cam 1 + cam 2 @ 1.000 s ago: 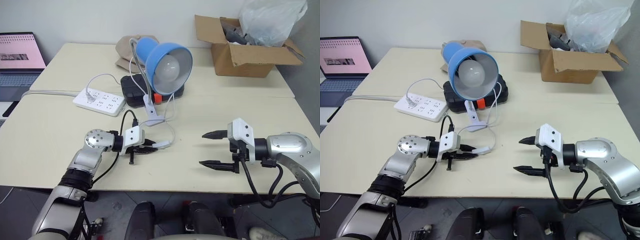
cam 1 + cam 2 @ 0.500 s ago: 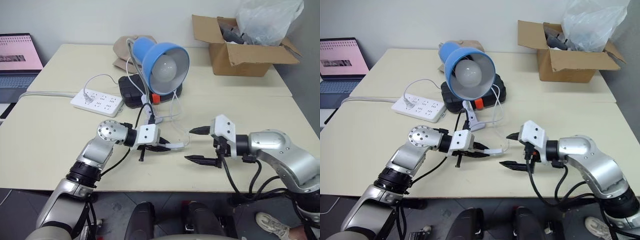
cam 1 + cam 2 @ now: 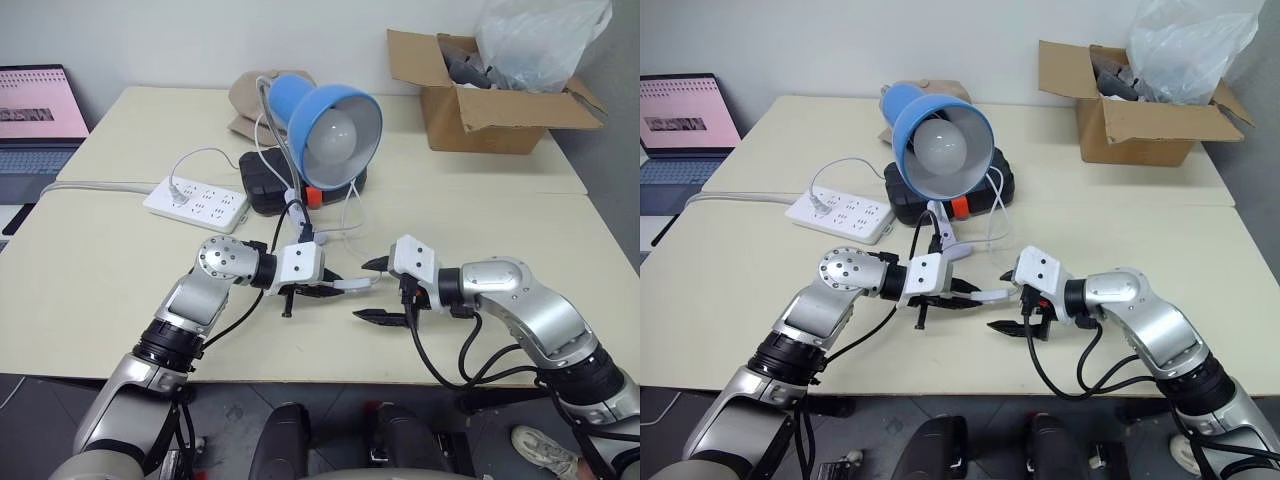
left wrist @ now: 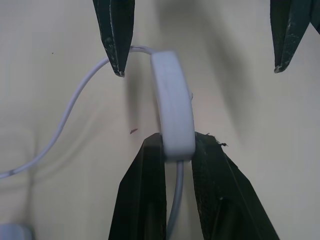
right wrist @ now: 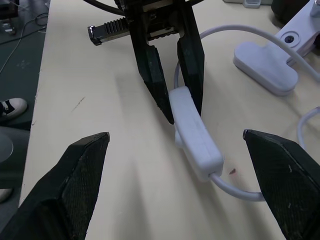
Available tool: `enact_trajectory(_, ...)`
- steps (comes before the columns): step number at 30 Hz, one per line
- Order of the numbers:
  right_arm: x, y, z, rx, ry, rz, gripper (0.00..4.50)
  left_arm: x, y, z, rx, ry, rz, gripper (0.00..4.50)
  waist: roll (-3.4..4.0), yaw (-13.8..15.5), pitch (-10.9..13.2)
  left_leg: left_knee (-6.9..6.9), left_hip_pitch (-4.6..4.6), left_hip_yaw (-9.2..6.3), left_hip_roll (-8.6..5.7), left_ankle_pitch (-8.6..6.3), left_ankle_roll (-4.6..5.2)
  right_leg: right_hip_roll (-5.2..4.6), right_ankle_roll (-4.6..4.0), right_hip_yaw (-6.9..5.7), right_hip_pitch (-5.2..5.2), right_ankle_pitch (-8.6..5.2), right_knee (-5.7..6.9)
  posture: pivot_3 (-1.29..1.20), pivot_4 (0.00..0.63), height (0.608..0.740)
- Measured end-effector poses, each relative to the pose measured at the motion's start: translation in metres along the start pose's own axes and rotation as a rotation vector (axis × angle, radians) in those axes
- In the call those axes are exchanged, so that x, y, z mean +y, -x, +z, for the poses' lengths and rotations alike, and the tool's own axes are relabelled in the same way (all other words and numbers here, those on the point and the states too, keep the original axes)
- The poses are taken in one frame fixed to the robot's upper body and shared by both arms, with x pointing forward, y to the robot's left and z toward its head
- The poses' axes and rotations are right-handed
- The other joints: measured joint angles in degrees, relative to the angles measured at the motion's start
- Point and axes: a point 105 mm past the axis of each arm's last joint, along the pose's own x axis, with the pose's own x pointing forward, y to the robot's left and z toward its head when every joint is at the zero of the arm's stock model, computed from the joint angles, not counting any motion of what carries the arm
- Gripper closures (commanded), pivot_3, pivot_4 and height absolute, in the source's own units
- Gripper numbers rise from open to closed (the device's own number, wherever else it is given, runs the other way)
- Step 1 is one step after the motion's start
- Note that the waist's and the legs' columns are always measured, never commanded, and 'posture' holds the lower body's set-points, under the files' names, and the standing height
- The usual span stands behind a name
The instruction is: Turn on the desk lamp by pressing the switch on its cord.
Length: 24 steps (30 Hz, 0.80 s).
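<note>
The blue desk lamp (image 3: 335,125) with its white bulb stands on its clip base (image 3: 303,232) at mid-table, unlit. Its thin white cord (image 4: 75,100) loops down to the small white oblong switch (image 3: 355,284). My left gripper (image 3: 325,290) is shut on one end of the switch (image 4: 172,110) and holds it just above the table, pointing right. Facing it, my right gripper (image 3: 366,290) is open wide, its two fingertips on either side of the switch's free end (image 5: 195,132) without touching it.
A white power strip (image 3: 195,203) lies left of the lamp's base, and a black case (image 3: 262,180) behind it. A cardboard box (image 3: 490,100) with a plastic bag stands at the back right, and a laptop (image 3: 35,120) at the far left. The table's front edge (image 3: 330,382) runs just below both grippers.
My left gripper has carried the switch up and to the right. My right gripper, still open, has moved left until its fingertips flank the switch's free end.
</note>
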Motion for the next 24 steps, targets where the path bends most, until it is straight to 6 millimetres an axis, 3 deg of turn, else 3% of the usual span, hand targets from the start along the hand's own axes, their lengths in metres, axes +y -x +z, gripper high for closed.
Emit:
enact_trajectory(8,0.0,-0.0049,-0.0042,0.011,0.002,0.011,0.0,-0.0002,-0.0021,0.0009,-0.004,0.007,0.0,4.1,0.0,0.0,0.0,0.0,0.0,0.01,0.0,0.0,0.0,0.0,0.0,0.0,0.0,0.0,-0.01,0.0,0.15,0.74)
enact_trajectory(9,-0.0005,-0.005,-0.0046,0.014,0.006,0.01,0.37,-0.0002,-0.0022,0.0009,-0.005,0.007,0.0,4.1,0.0,0.0,0.0,0.0,0.0,0.01,0.0,0.0,0.0,0.0,0.0,0.0,0.0,0.0,-0.01,0.0,0.15,0.74)
enact_trajectory(24,-0.0049,-0.0054,-0.0098,0.049,0.085,0.01,3.71,-0.0026,-0.0053,0.0014,-0.004,0.008,-0.017,4.1,0.0,0.0,0.0,0.01,0.0,0.01,0.0,0.0,0.0,0.01,0.0,0.0,0.0,0.0,0.0,0.0,0.15,0.74)
